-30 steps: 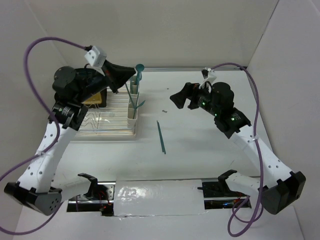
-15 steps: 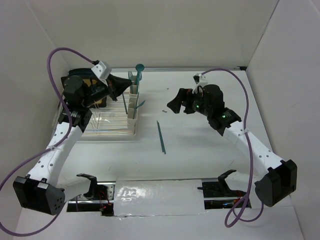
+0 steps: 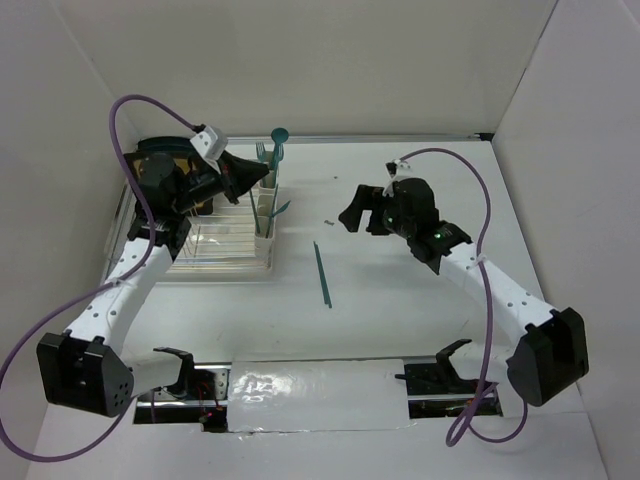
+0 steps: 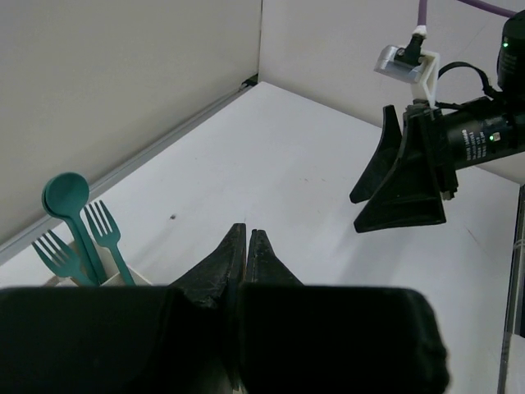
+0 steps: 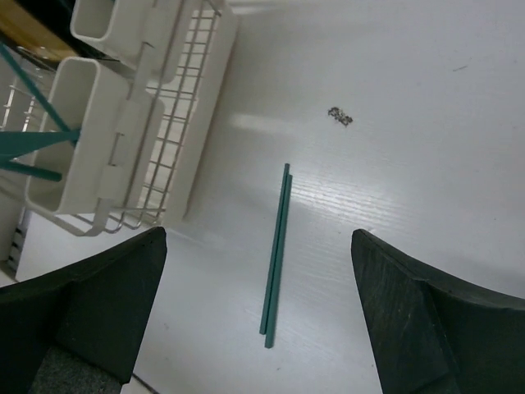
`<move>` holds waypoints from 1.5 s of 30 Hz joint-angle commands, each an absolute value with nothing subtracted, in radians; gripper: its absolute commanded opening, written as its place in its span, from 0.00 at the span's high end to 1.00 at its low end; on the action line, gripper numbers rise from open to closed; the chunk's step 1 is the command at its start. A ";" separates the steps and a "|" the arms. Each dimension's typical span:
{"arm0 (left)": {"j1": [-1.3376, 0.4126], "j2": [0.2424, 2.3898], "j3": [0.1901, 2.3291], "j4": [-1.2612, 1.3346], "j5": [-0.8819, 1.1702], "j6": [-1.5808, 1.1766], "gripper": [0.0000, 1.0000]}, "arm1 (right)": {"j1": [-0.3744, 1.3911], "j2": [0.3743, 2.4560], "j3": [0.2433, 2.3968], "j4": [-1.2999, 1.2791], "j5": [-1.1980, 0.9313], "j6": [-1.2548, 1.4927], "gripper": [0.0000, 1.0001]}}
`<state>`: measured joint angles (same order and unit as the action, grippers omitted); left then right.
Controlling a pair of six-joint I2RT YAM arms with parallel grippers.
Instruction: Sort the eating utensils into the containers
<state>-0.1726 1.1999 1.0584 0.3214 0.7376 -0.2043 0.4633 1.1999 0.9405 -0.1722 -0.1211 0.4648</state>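
Note:
Two slim teal utensils lie flat on the white table, and in the right wrist view the same utensils show below and between my open fingers. My right gripper (image 3: 362, 211) (image 5: 258, 236) hovers above the table, open and holding nothing. The cream-white containers (image 3: 265, 208) (image 5: 86, 131) stand in a row at the rack's right edge. They hold a teal spoon (image 3: 279, 136) (image 4: 67, 199), forks (image 4: 103, 227) and other teal pieces. My left gripper (image 3: 263, 174) (image 4: 246, 232) is shut on a slim teal utensil, just left of the containers' tops.
A clear wire dish rack (image 3: 215, 242) (image 5: 184, 107) sits left of the containers, under my left arm. A tiny dark speck (image 3: 328, 219) (image 5: 340, 116) lies on the table behind the loose utensils. White walls close in the back and both sides.
My left arm has folded in closer to the rack while its gripper stayed by the containers. My right gripper has drifted slightly left and nearer. Both jaws stand as before.

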 commanded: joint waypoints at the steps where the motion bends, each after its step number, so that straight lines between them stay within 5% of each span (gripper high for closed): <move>1: -0.166 1.193 1.040 0.387 0.747 -0.198 1.00 | 0.492 1.238 0.936 -0.153 -0.028 0.474 0.00; 6: -0.166 1.213 1.035 0.352 0.765 -0.189 0.93 | 0.572 1.351 0.957 -0.153 0.034 0.472 0.02; 7: -0.166 1.229 1.058 0.321 0.767 -0.180 0.77 | 0.615 1.392 0.978 -0.182 0.066 0.479 0.01; 8: -0.166 1.229 1.058 0.321 0.767 -0.179 0.77 | 0.615 1.393 0.992 -0.183 0.078 0.483 0.01; 9: -0.163 1.233 1.081 0.293 0.764 -0.169 0.62 | 0.620 1.432 1.008 -0.207 0.087 0.485 0.01; 12: -0.167 1.226 1.098 0.293 0.733 -0.160 0.37 | 0.658 1.501 1.046 -0.232 0.115 0.489 0.01; 15: -0.166 1.206 1.135 0.282 0.726 -0.159 0.30 | 0.681 1.543 1.058 -0.232 0.127 0.477 0.07; 22: -0.163 1.151 1.210 0.178 0.652 -0.175 0.29 | 0.718 1.659 1.077 -0.242 0.127 0.477 0.33; 37: -0.146 0.968 1.117 0.043 0.560 -0.133 0.27 | 0.764 1.838 1.129 -0.285 0.133 0.459 0.59; 45: -0.141 0.930 1.095 0.028 0.557 -0.144 0.26 | 0.756 1.849 1.098 -0.321 0.141 0.476 0.87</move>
<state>-0.1478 0.9562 1.0973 0.0078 0.5636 -0.1543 0.7586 1.8381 1.1053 -0.2749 0.1211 0.4732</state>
